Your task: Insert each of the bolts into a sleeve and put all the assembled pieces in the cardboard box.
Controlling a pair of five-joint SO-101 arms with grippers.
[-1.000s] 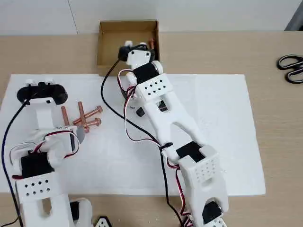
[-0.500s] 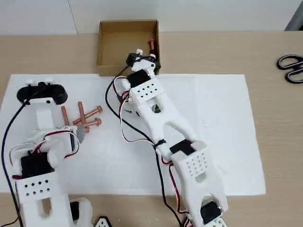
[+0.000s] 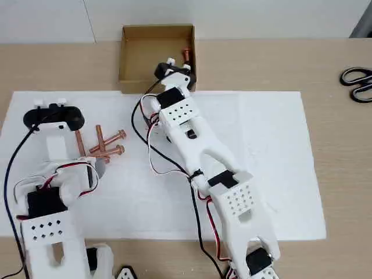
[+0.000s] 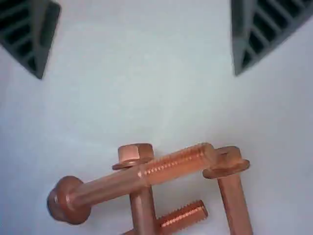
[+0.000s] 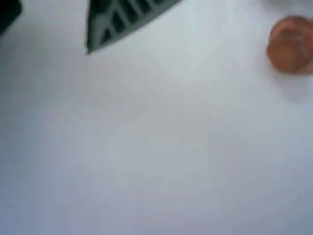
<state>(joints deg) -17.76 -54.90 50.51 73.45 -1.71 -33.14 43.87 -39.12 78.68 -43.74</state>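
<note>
cardboard box [image 3: 131, 58]: sits open on the table [image 3: 261, 64], on the far side from the two arms
copper piece [image 3: 186, 56]: lies inside the cardboard box, right up against its right wall
right gripper [image 5: 54, 32]: hangs by the near right corner of the cardboard box; its fingers are apart and it holds nothing
round copper thing [image 5: 291, 44]: lies on white ground close to the right gripper; it is blurry, so it may be the end of a bolt, and I cannot tell how far it is from the cardboard box
bolts [image 3: 104, 144]: lie in a little pile to the left of the cardboard box and nearer to the arms; they cross each other, and one long bolt rests on top of two others
left gripper [image 4: 142, 34]: hangs just over the bolts, left of the cardboard box; its fingers are spread wide with nothing between them
white sheet [image 3: 273, 151]: lies flat on the table, and its far edge meets the near wall of the cardboard box
scissors [image 3: 357, 81]: lie on the bare table, well apart from the cardboard box, far off to its right
</note>
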